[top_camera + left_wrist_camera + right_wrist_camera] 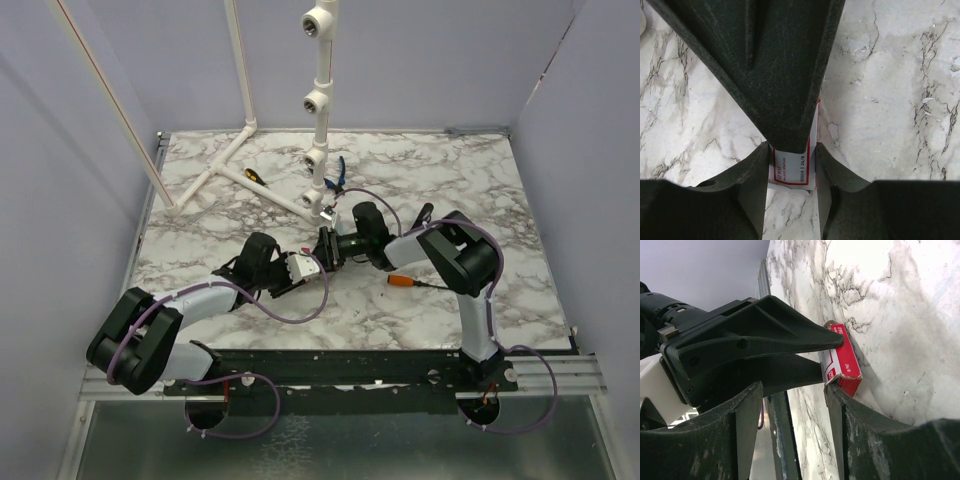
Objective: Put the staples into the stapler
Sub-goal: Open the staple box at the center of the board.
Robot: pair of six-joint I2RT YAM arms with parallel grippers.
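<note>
The staples are in a small white box with red edging (pixel 793 169), lifted off the marble between both arms (pixel 299 265). My left gripper (pixel 792 150) is shut on the box, one finger against each long side. In the right wrist view the box (pixel 842 362) shows its red side, pinched by the left gripper's black fingers. My right gripper (pixel 795 387) is open, with its right fingertip (pixel 834 392) touching the box's lower corner and its left finger well clear. No loose staple strips show. I cannot make out the stapler in any view.
An orange-handled screwdriver (pixel 405 283) lies just right of the grippers. Blue-handled pliers (pixel 335 178) and a yellow-and-black tool (pixel 251 174) lie near a white pipe frame (pixel 318 110) at the back. A slim black end (pixel 425 211) pokes out behind the right arm.
</note>
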